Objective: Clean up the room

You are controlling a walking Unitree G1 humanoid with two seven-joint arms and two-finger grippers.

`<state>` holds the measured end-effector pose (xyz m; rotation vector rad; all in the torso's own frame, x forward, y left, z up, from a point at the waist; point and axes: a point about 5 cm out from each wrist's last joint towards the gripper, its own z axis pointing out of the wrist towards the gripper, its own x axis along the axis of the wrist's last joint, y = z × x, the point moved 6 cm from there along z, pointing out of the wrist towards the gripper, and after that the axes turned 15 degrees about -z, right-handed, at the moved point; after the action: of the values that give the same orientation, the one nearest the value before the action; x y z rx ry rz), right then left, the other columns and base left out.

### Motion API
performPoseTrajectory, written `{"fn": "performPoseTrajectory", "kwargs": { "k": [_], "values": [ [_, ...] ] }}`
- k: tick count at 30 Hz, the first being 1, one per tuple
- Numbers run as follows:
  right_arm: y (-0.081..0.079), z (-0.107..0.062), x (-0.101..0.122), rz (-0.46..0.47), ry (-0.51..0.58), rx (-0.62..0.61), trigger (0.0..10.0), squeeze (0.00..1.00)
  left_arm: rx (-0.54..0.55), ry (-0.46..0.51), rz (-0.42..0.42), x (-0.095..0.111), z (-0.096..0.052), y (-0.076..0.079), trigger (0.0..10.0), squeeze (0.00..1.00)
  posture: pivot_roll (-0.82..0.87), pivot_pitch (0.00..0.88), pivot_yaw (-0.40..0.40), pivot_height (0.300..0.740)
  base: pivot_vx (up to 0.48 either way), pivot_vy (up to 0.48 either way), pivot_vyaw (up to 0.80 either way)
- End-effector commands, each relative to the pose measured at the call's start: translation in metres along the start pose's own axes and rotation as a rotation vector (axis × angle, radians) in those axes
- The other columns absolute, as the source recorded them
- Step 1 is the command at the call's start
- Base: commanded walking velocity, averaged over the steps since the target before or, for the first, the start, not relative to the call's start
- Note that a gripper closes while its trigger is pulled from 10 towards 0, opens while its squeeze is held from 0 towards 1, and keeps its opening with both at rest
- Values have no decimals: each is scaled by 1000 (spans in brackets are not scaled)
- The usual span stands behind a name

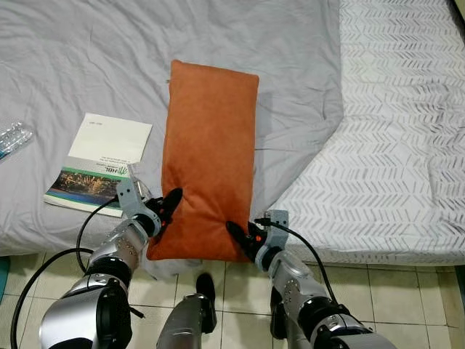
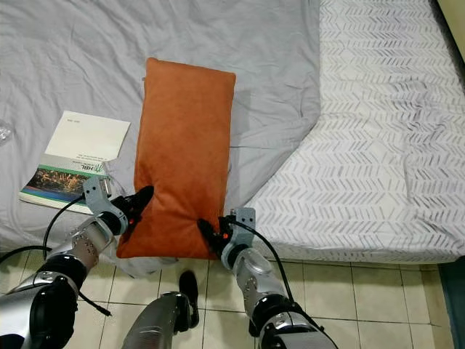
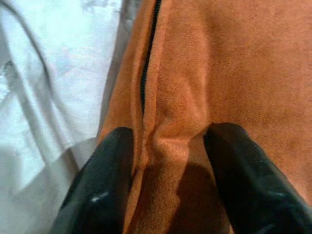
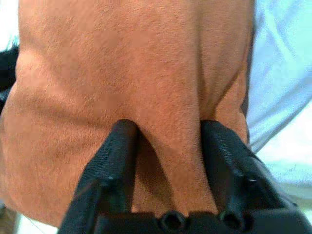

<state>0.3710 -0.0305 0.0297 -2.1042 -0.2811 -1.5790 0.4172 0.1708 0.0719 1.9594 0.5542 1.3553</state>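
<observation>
A long orange pillow [image 1: 209,153] lies lengthwise on the grey bed sheet [image 1: 87,65], its near end hanging over the bed's front edge. My left gripper [image 1: 169,206] is shut on the pillow's near left edge, by the dark zipper [image 3: 147,58], with a fold of fabric pinched between its fingers [image 3: 105,180]. My right gripper [image 1: 238,234] is shut on the near right corner, its fingers [image 4: 114,161] pressing a ridge of orange fabric [image 4: 165,146] between them.
A booklet [image 1: 100,161] lies on the sheet left of the pillow. A clear plastic bottle [image 1: 13,137] sits at the far left edge. A white patterned mattress [image 1: 392,131] covers the right side. Tiled floor [image 1: 240,291] and my legs are below the bed's edge.
</observation>
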Motion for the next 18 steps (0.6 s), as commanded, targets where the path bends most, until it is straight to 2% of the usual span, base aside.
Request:
{"fn": "performPoseTrajectory", "kwargs": {
  "k": [1, 7, 9, 11, 15, 16, 17, 18],
  "values": [
    [-45, -2, -46, 144, -134, 69, 0, 0, 56, -142, 10, -44, -8, -19, 0, 0, 10, 504, 55, 740, 0, 0, 0],
    [-40, -3, -45, 193, -122, 57, 0, 0, 11, -197, 83, -60, -8, -13, 0, 0, 33, 471, 70, 740, 0, 0, 0],
    [-39, -2, -42, 178, -109, 62, 0, 0, -12, -206, 110, -63, -9, -11, 0, 0, 35, 432, 70, 740, 0, 0, 0],
    [-39, -2, -40, 170, -104, 64, 0, 0, -23, -207, 118, -64, -9, -10, 0, 0, 35, 432, 70, 740, 0, 0, 0],
    [-28, -1, -28, 124, -66, 56, 0, 0, -4, -179, 163, -66, -13, -17, 0, 0, 21, 342, 60, 740, 0, 0, 0],
    [-22, -2, -25, 108, -57, 45, 0, 0, 18, -163, 193, -64, -13, -20, 0, 0, 14, 285, 53, 740, 0, 0, 0],
    [-22, -2, -25, 108, -57, 45, 0, 0, 18, -163, 193, -64, -13, -20, 0, 0, 14, 285, 53, 740, 0, 0, 0],
    [-11, -2, -15, 78, -26, 21, 0, 0, 15, -140, 277, -62, -13, -18, 0, 0, 8, 226, 52, 740, 0, 0, 0]
  ]
}}
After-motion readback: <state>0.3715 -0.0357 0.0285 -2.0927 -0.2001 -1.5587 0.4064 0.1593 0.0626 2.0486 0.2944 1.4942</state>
